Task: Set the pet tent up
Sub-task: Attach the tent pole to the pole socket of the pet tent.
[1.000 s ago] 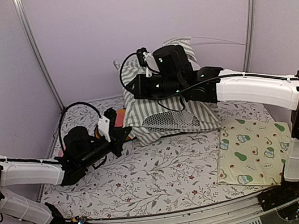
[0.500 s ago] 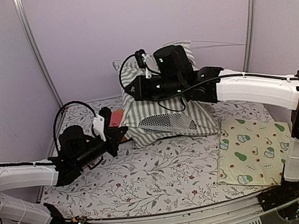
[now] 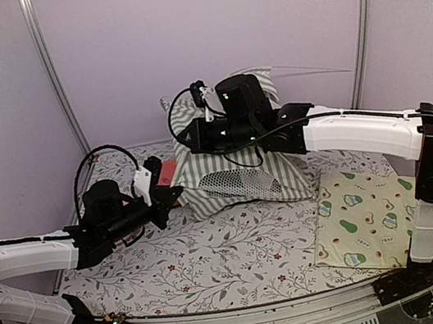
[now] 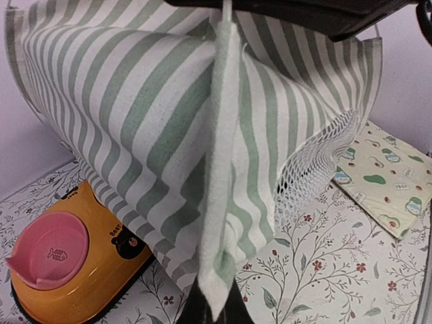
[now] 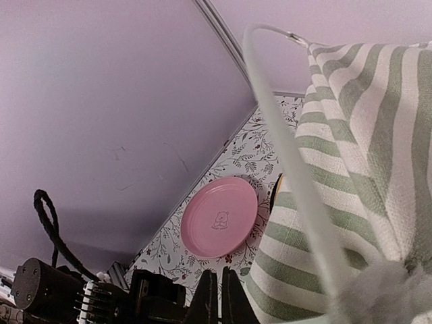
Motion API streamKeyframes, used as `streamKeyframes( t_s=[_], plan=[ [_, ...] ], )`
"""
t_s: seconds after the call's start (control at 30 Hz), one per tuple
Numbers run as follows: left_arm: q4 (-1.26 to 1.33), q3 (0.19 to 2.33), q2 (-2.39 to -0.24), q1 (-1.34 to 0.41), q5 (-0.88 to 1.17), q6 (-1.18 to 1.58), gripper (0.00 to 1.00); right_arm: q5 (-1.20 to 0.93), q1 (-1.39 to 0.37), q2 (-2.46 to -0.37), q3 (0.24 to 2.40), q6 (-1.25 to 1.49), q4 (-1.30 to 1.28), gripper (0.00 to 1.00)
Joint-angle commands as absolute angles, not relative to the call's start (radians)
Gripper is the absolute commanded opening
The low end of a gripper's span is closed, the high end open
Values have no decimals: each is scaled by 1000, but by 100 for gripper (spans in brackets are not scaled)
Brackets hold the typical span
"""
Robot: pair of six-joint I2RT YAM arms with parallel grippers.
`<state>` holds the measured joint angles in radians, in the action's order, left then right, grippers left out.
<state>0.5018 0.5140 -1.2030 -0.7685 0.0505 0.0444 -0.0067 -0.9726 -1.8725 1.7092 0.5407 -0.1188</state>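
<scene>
At the floral tabletop's (image 3: 217, 266) far edge, sage-green striped fabric pet tent (image 3: 239, 173), left gripper (image 3: 172, 195) pinching its hem, right gripper (image 5: 217, 283) closed.

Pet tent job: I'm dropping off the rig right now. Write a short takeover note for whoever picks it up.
Left gripper: shut on a seam strip at the pet tent's lower left corner.
Right gripper: shut, up at the tent's top. Its wrist view shows a grip on a thin white pole.
Tent: far middle of the table, top raised, fabric sagging. Orange bowl at its left edge, avocado mat front right.
Done: top lifted.
Left: get it standing taut unaided, then release.
</scene>
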Motion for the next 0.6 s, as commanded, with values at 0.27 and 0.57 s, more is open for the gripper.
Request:
streamKeyframes(
  t_s=[0.27,0.57],
  plan=[
    [490,592,-1217,-769,84,35,0,64,-940,-1891,1722,449,-127,0],
    [490,596,-1180,-767,37,75,21,21,-972,-1938,1756,457,-187,0]
  ],
)
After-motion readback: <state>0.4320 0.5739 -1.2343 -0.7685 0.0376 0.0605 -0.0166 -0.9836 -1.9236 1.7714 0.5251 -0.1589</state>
